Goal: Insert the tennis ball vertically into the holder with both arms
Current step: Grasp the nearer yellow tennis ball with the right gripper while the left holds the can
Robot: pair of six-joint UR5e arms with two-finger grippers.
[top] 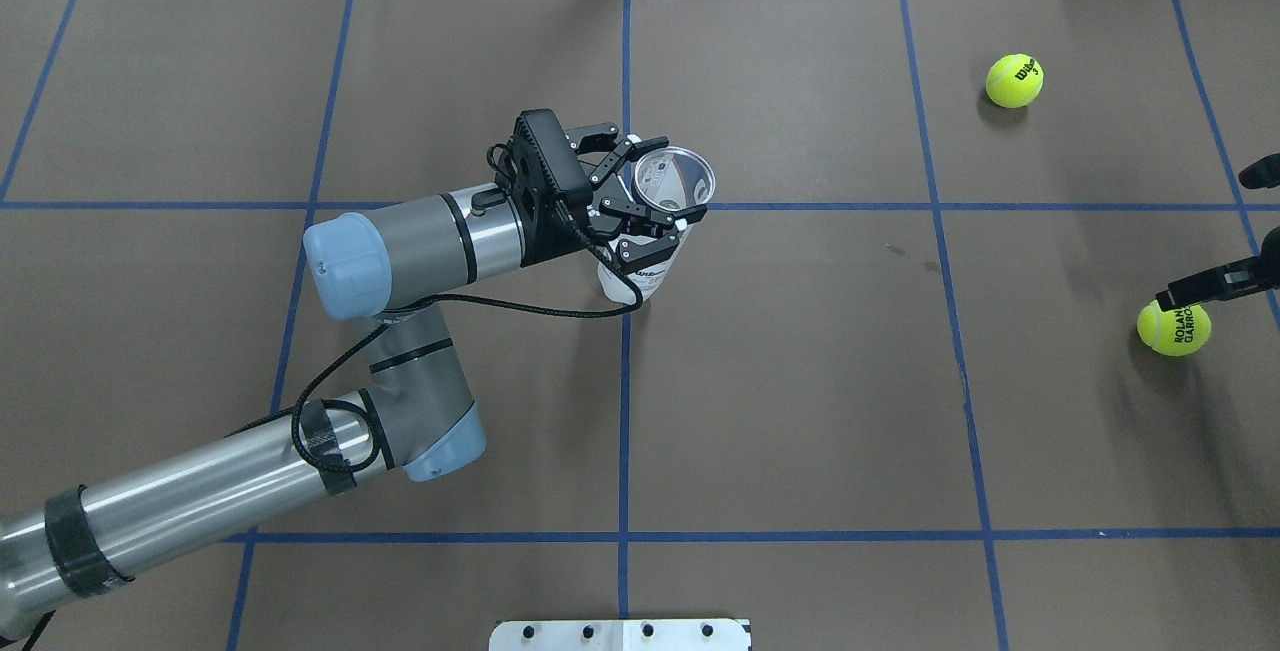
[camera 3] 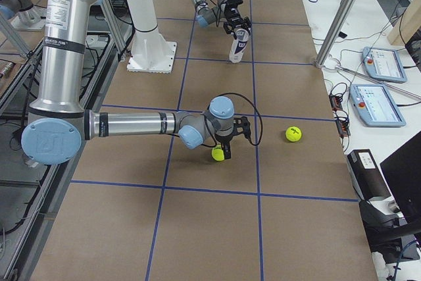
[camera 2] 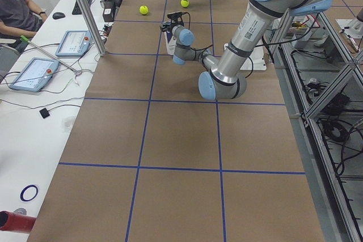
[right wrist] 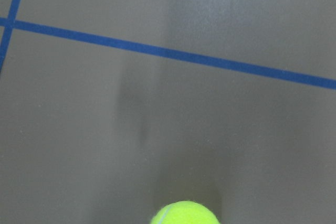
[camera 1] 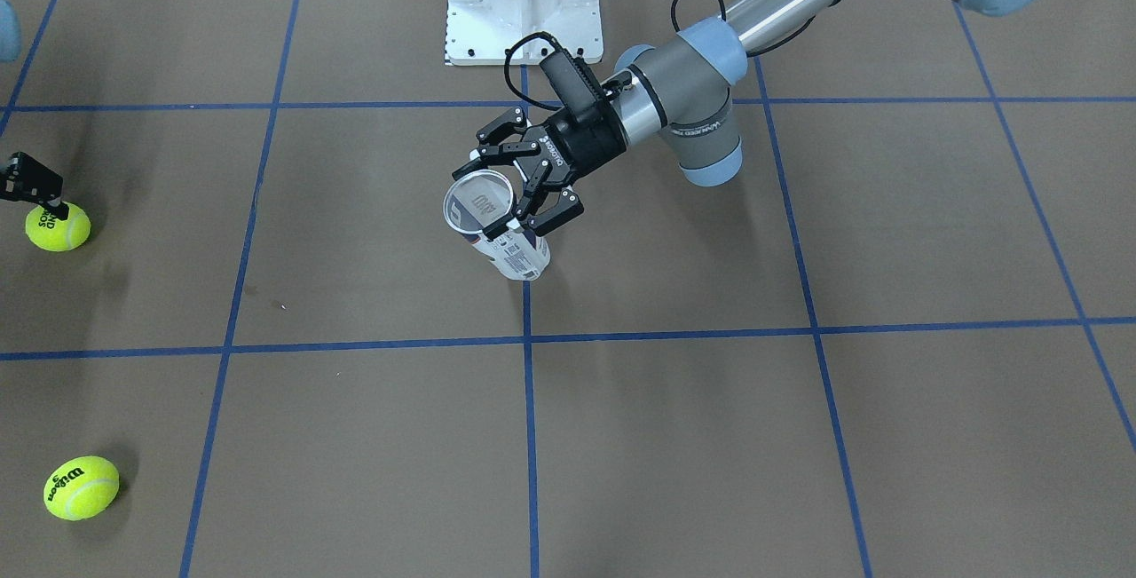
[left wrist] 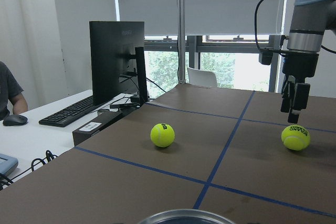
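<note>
The holder (camera 1: 513, 249) is a clear can with a silver rim, held tilted above the table's centre, mouth up and nothing inside. My left gripper (camera 1: 524, 171) is shut on the holder (top: 645, 276) just under the rim. Its rim (left wrist: 184, 216) shows at the bottom of the left wrist view. A tennis ball (top: 1174, 327) lies on the table far to my right. My right gripper (left wrist: 295, 119) points straight down just above that ball (left wrist: 295, 137), open, its fingers one behind the other. The ball (right wrist: 185, 213) shows at the bottom edge of the right wrist view.
A second tennis ball (top: 1013, 80) lies farther from me on the right side. The white pedestal base (camera 1: 524, 1) stands at my edge of the table. A person sits at a desk with a monitor (left wrist: 116, 61) and tablets (camera 2: 71, 42) beyond the table's far edge.
</note>
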